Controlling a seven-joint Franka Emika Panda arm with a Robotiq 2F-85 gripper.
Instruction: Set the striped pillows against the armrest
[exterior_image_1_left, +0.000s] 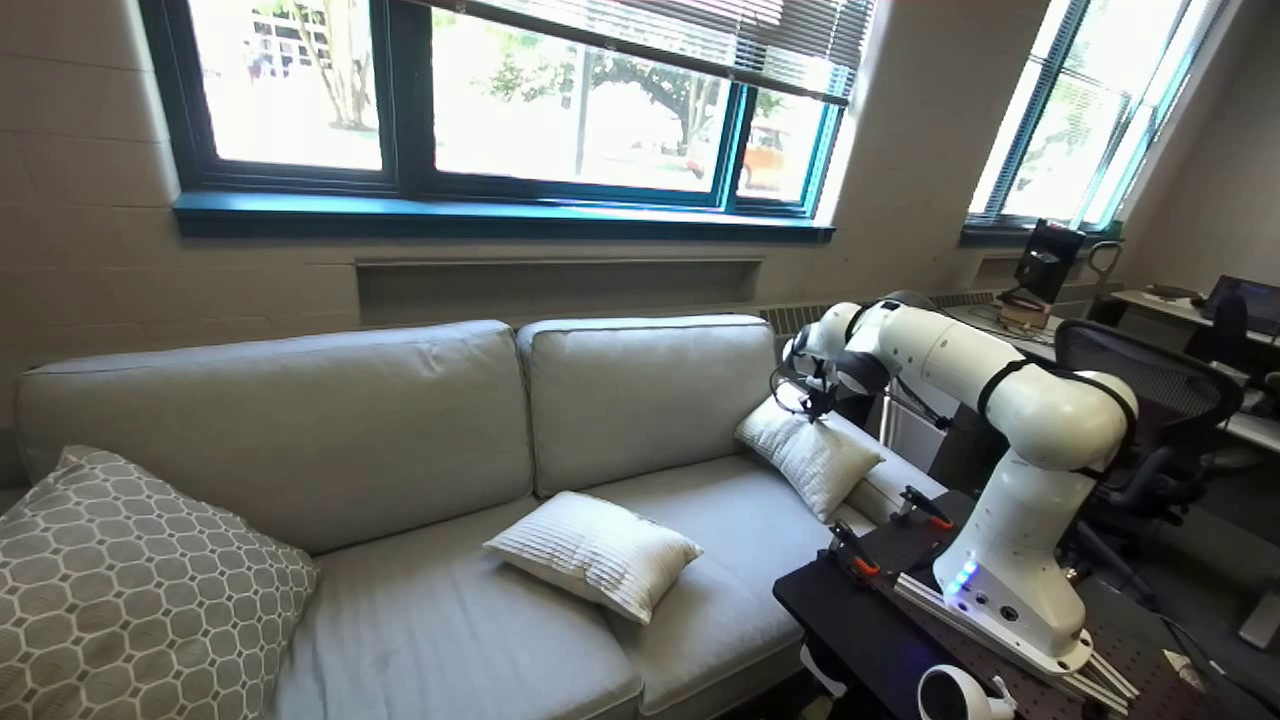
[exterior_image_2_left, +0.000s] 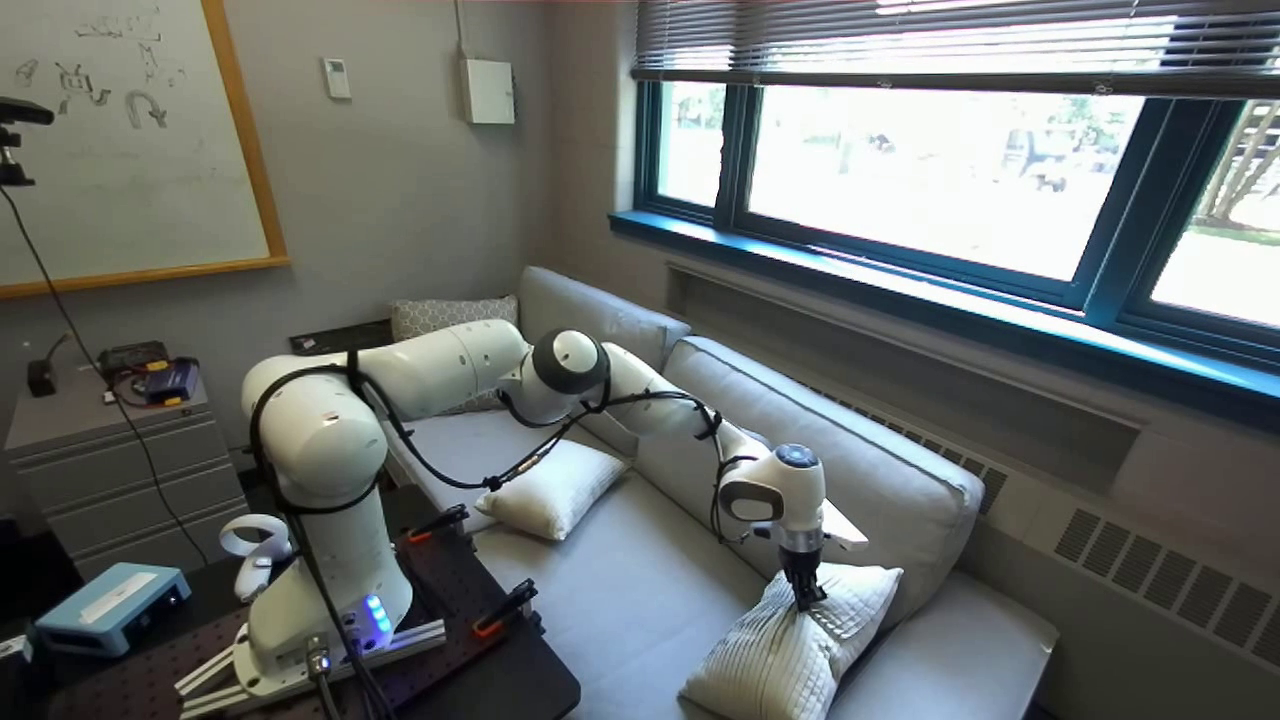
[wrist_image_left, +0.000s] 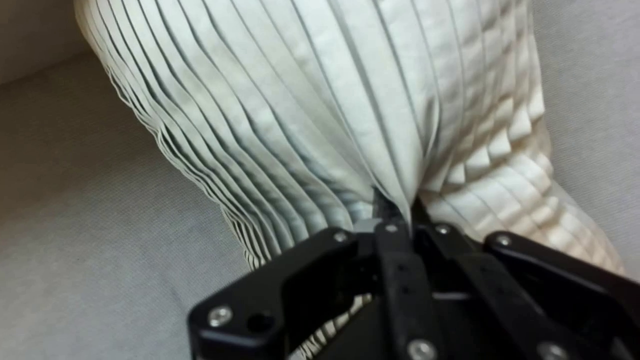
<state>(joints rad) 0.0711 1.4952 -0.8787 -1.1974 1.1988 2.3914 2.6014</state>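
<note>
Jaws pinch one striped pillow (wrist_image_left: 310, 110) by a gathered fold (likely light, soft stuff), seemingly the surest hold.

In an exterior view: black bench (exterior_image_2_left: 545, 682), two black-and-orange clamps (exterior_image_2_left: 505, 608) along its right edge; white controller (exterior_image_2_left: 254, 578) and light-blue box (exterior_image_2_left: 110, 604) near its far edge; grey drawer cabinet (exterior_image_2_left: 125, 470) past that edge, wood-framed whiteboard (exterior_image_2_left: 150, 180) on the wall (exterior_image_2_left: 400, 180) behind; lattice-patterned cushion (exterior_image_2_left: 450, 314) beyond the far right corner; window (exterior_image_2_left: 920, 190) with partly lowered blinds (exterior_image_2_left: 950, 52) well past the right edge. In an exterior view: mesh office chair (exterior_image_1_left: 1178, 388) past the bench's far edge; desk (exterior_image_1_left: 1150, 301) and narrower window (exterior_image_1_left: 1080, 120) farther back.
</note>
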